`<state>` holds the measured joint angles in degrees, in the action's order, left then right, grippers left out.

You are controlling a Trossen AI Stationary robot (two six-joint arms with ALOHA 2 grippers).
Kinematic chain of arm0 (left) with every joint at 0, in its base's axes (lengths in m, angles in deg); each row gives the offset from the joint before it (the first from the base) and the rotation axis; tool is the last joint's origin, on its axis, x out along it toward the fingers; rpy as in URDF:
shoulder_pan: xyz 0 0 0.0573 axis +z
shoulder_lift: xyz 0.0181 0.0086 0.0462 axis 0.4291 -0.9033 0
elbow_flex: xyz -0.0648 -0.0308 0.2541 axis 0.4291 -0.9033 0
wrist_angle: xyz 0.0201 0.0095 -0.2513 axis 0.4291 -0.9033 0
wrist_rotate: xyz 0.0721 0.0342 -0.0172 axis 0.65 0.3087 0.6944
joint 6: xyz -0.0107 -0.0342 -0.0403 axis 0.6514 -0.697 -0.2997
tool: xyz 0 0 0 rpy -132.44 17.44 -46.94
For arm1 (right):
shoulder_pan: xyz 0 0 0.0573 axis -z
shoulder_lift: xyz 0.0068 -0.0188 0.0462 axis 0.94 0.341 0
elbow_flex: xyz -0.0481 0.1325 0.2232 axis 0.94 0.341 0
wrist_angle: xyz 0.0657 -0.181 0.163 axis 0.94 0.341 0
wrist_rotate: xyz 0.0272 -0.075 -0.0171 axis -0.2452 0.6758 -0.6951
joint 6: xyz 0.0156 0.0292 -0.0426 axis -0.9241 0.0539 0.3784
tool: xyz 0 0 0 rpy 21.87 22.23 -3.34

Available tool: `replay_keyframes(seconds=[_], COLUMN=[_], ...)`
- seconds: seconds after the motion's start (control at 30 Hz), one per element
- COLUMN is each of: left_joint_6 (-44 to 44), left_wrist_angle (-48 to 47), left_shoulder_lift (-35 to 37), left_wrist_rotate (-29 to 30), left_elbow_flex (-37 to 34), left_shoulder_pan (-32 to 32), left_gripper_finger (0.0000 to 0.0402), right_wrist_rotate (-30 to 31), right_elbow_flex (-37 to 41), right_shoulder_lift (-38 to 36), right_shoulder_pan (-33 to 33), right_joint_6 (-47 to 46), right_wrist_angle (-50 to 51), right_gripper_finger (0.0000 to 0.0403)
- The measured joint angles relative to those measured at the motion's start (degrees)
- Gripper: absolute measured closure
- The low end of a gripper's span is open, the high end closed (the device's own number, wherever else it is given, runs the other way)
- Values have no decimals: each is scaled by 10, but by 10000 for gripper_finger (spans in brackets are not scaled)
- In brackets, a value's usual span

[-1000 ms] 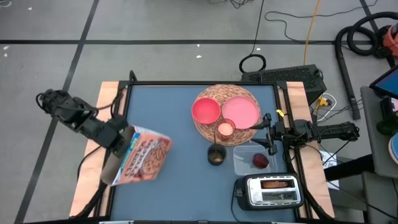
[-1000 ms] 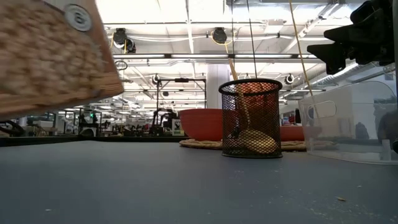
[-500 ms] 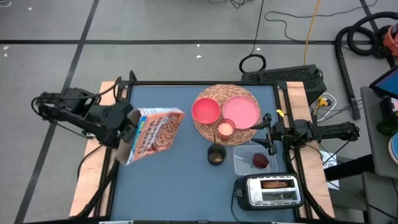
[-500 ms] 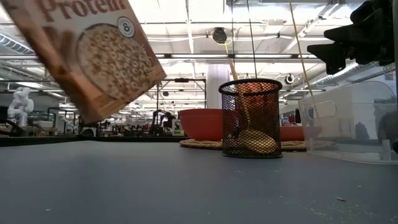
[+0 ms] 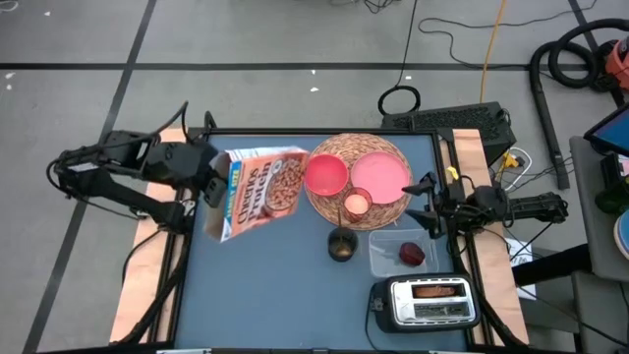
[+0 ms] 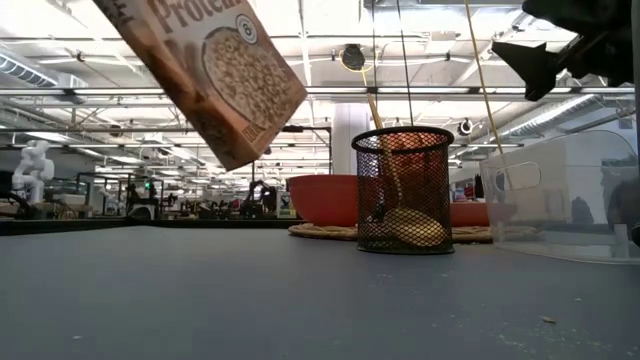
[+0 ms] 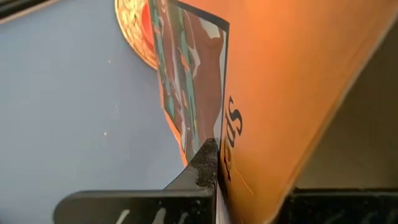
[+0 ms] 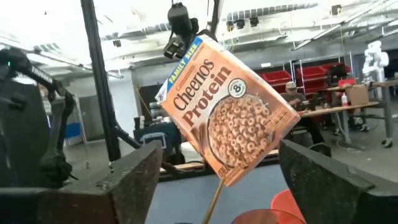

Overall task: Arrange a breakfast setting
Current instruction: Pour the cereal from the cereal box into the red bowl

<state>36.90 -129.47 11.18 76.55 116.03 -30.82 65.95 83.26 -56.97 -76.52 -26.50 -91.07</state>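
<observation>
The left gripper is clamped on the cereal box, which hangs tilted in the air over the left half of the table, its far edge just beside the wicker mat. On that mat sit 3 pink pieces: the bowl at its left, the plate at its right and the small cup at its front edge; I cannot tell what any of them holds. In front of the mat stands a black mesh cup with a spoon leaning out of it. Right of that, the clear tub holds 1 dark red fruit, and the toaster has browned bread in its slot. The right gripper hovers with fingers spread near the mat's right edge, holding nothing. Compared with 1 second ago, the box has been carried from the table's left front up toward the mat, and the right gripper has opened wider.
</observation>
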Motion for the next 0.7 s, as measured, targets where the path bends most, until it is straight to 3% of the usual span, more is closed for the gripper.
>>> replay_keyframes(seconds=[0.27, 0.47, 0.7], left_joint_6=[5, 5, -4], left_wrist_angle=[54, 120, 210], left_shoulder_lift=[0, 0, -6], left_wrist_rotate=[-1, 0, 0], left_elbow_flex=[0, 0, 0], left_shoulder_pan=[41, 65, 89], left_gripper_finger=[399, 399, 399], right_wrist_rotate=[30, 33, 80], right_elbow_flex=[0, 0, 0], right_shoulder_lift=[0, 0, 0], right_shoulder_pan=[0, 0, 0], right_joint_6=[31, 36, 89], right_wrist_angle=[0, 0, -3], right_gripper_finger=[53, 8, 4])
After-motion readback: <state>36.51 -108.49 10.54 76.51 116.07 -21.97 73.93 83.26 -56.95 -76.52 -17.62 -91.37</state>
